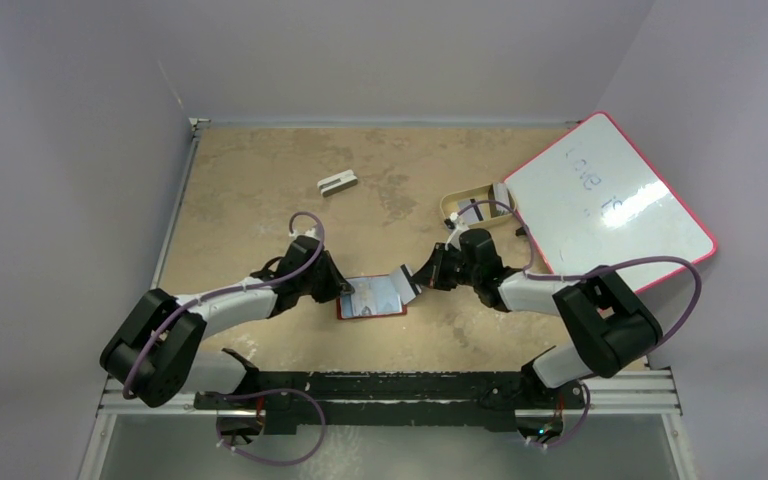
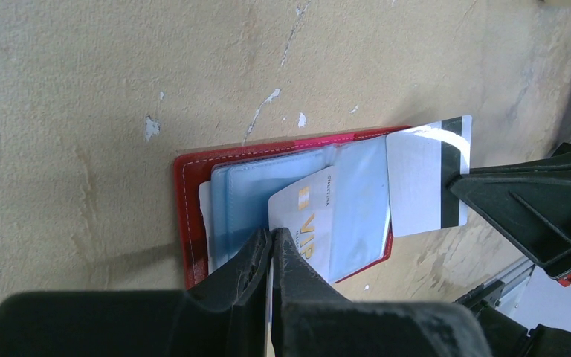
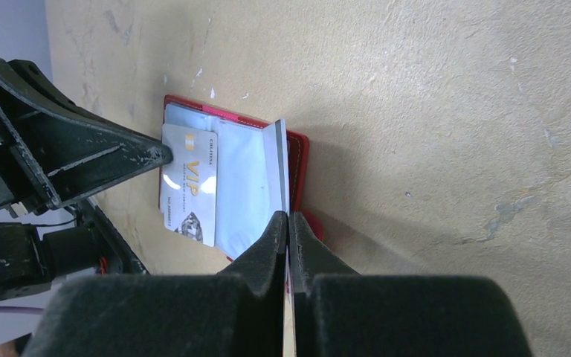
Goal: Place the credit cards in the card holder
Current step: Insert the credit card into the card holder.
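Over open card holder (image 2: 184,201), left tool (image 2: 271,239) pinches VIP card (image 2: 305,212); right tool (image 3: 288,221) pinches striped card (image 2: 424,178) at holder's 3 o'clock. Cards seem thin, stiff, slick: grip edges.

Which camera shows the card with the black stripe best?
The left wrist view. There the striped card faces the camera, its black stripe showing, at the edge of the red card holder. The right wrist view sees only its thin edge between shut jaws. The top external view shows it as a small pale card, its stripe tiny.
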{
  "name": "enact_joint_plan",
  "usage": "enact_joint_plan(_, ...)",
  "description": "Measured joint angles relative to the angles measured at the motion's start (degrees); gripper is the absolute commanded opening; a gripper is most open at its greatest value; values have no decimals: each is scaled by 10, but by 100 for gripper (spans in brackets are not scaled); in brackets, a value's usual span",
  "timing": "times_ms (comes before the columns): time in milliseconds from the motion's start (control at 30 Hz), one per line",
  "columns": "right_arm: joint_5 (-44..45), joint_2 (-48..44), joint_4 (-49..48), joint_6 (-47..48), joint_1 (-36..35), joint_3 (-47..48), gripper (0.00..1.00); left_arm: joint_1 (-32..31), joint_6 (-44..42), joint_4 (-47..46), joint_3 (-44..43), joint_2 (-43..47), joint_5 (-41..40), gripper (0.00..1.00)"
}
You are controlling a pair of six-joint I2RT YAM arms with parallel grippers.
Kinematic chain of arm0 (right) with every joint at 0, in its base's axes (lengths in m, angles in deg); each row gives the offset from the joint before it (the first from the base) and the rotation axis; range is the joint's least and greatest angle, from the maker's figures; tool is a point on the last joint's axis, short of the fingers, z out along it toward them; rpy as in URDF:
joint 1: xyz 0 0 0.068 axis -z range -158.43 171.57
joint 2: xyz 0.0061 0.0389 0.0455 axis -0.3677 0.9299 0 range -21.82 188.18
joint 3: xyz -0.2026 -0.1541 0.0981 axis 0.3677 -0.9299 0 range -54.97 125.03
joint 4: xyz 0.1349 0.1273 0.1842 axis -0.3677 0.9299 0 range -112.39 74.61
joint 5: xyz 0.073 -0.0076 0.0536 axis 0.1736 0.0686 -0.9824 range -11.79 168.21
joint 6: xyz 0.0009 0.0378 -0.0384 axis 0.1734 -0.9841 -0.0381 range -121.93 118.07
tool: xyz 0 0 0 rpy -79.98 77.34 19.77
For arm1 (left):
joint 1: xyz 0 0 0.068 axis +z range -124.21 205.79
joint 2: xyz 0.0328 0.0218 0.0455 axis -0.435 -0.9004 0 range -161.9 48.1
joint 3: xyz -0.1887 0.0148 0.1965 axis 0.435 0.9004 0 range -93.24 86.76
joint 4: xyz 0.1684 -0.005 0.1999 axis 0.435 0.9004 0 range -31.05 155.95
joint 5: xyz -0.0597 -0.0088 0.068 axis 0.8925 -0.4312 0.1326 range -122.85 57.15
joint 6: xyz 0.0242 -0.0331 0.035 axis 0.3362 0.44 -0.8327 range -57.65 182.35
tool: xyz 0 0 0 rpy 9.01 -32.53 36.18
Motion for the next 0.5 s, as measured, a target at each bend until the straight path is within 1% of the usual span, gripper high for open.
enact_joint_plan(300,2,0,2,2,0,0,0,0,0,-1,-1,-7,-1,0)
enact_joint_plan(500,3,0,2,5,0,0,0,0,-19,14,-23,-12,-7,0)
